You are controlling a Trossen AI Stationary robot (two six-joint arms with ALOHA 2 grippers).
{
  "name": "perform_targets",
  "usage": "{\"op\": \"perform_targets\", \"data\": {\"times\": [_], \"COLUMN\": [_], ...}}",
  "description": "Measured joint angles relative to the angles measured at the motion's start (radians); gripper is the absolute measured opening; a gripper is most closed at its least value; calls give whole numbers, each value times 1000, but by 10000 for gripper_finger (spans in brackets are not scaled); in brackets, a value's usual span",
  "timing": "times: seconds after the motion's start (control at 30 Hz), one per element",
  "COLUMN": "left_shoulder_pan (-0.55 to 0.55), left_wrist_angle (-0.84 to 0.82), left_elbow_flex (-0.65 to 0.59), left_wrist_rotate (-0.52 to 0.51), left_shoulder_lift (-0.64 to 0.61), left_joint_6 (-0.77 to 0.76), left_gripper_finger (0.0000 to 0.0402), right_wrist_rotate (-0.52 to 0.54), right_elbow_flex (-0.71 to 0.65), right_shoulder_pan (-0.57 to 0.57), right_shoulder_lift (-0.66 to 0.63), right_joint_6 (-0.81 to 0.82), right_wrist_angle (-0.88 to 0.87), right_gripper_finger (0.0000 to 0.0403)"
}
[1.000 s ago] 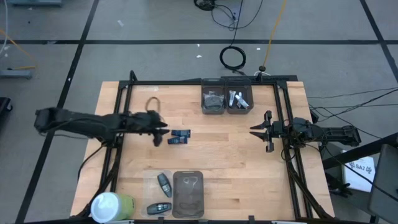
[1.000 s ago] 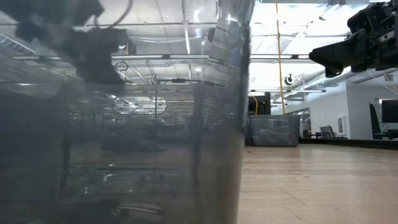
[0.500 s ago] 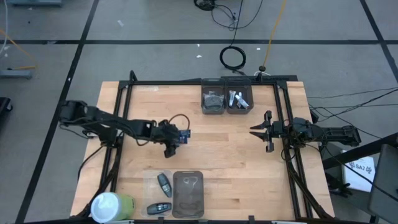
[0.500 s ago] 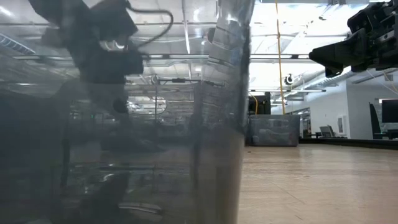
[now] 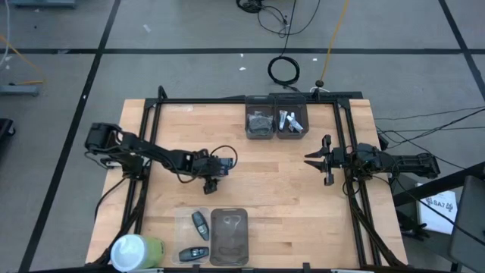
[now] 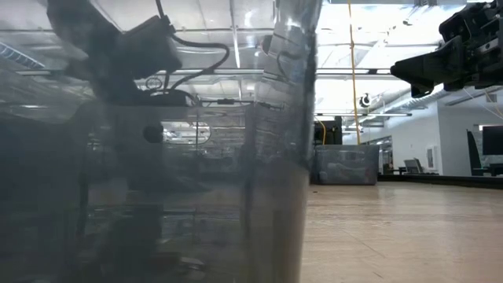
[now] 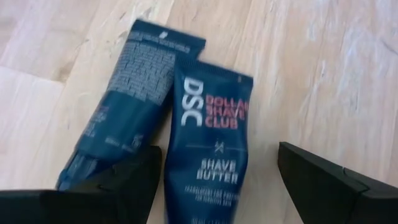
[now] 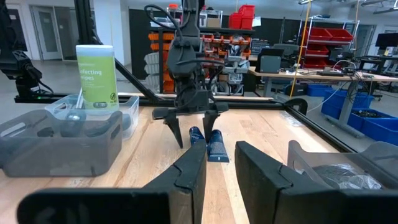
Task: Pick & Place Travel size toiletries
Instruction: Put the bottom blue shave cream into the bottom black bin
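grey tiled floor (image 5: 189,30) with black cable coil (image 5: 284,70); workshop behind: red bins (image 8: 336,34), blue bins (image 8: 367,121), desks (image 8: 311,74), ceiling strip lights (image 6: 236,55)

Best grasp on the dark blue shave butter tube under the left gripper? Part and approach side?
Take the dark blue flat shave butter tube across its narrow width at mid-body, coming straight down from above. It lies flat on the wooden table, and a second dark blue tube sits close alongside, so one finger probably has to slip into that tight seam. The open left gripper already straddles it.
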Motion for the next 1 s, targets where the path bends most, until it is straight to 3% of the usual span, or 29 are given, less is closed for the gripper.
{"op": "perform_targets", "data": {"times": [0.4, 0.87, 1.0], "left_shoulder_pan": [2, 2, 2], "left_wrist_angle": [12, 12, 12], "left_elbow_flex": [-2, -3, -3], "left_wrist_rotate": [66, 76, 76], "left_shoulder_lift": [7, 7, 7], "left_joint_6": [10, 11, 11], "left_gripper_finger": [308, 149, 121], "right_wrist_rotate": [0, 0, 0], "right_elbow_flex": [0, 0, 0], "right_shoulder_pan": [0, 0, 0], "right_shoulder_lift": [0, 0, 0], "right_joint_6": [0, 0, 0], "right_wrist_angle": [0, 0, 0], "right_gripper_finger": [75, 75, 75]}}
